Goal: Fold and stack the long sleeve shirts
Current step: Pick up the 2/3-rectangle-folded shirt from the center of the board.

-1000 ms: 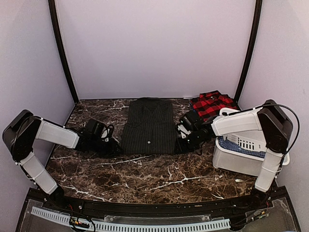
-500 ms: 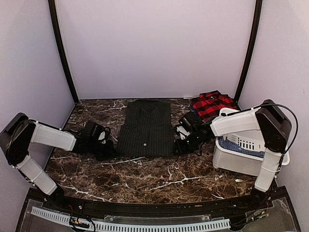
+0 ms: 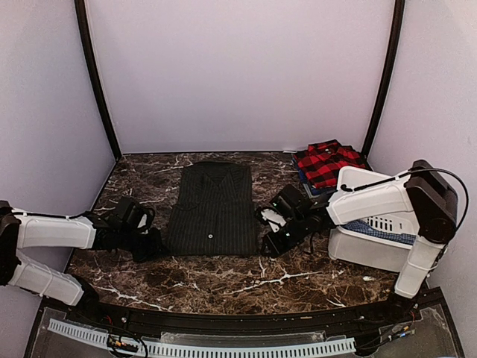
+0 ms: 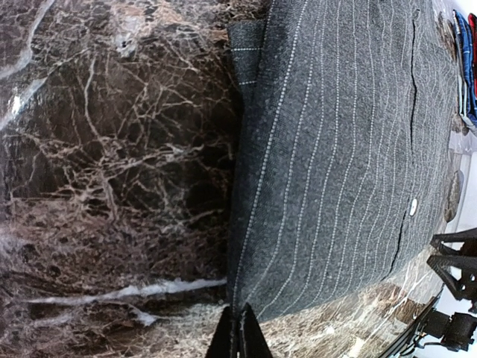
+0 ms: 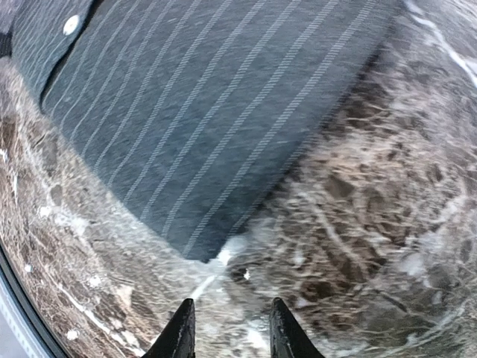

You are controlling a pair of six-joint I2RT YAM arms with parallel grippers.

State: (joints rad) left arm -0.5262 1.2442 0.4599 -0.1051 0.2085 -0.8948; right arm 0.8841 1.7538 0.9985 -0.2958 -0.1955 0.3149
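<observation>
The charcoal pinstriped shirt (image 3: 212, 209) lies folded flat in the middle of the marble table. My left gripper (image 3: 155, 245) is shut on its near left corner. In the left wrist view the shirt (image 4: 343, 149) narrows to a corner that runs in between the closed tips of the left gripper (image 4: 238, 332). My right gripper (image 3: 267, 245) is low beside the near right corner. Its jaws stand open in the right wrist view, right gripper (image 5: 231, 328), with only bare marble between them. The shirt's corner (image 5: 205, 253) lies just ahead. The red-and-black plaid shirt (image 3: 328, 160) rests folded at the back right.
A white plastic bin (image 3: 350, 250) stands at the right, under the right arm, with blue patterned cloth (image 3: 373, 226) inside. Blue fabric (image 3: 317, 186) shows under the plaid shirt. Dark frame posts (image 3: 93, 82) and pale walls close off the back and sides.
The left gripper shut on the shirt's corner and pulled left and nearer, and the charcoal shirt slid with it. The right gripper followed leftward and now sits just off the cloth.
</observation>
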